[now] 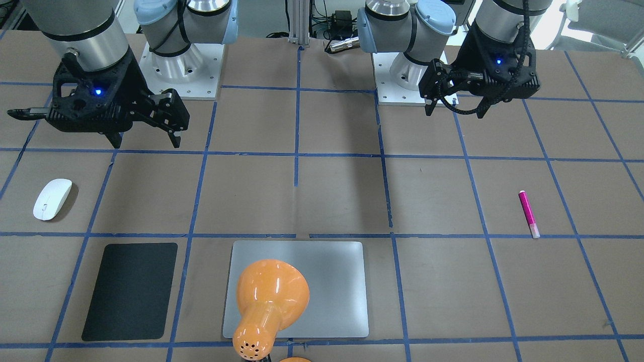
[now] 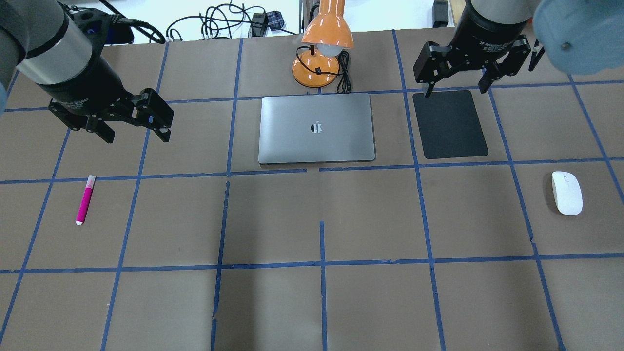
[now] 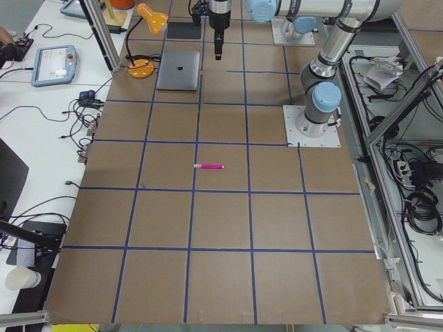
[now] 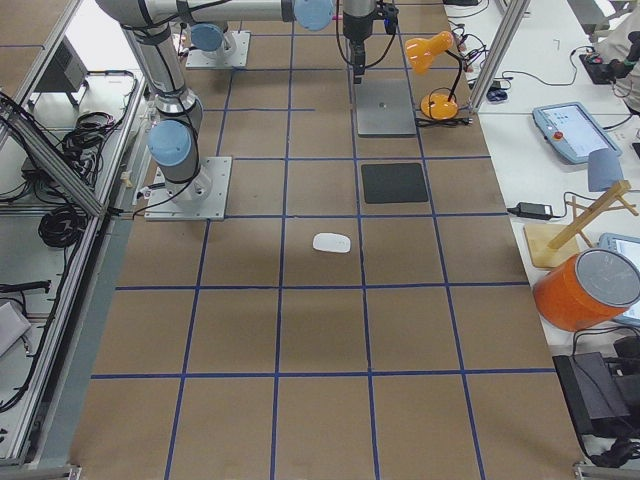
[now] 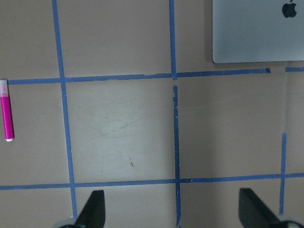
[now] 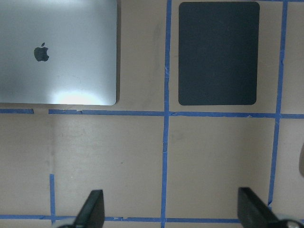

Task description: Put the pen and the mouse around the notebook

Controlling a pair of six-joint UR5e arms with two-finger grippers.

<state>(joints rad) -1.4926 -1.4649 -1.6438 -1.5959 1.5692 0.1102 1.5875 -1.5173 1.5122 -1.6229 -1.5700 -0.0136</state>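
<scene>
Gridded table (image 2: 312, 302): pen (image 2: 85, 200), mouse (image 2: 567, 193) well apart from notebook (image 2: 317, 127)

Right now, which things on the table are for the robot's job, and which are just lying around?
For the job:
pen
mouse
notebook

Just lying about:
black mat, beside the notebook
orange lamp, behind the notebook

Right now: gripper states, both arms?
Left gripper: open, holding nothing.
Right gripper: open, holding nothing.
</scene>
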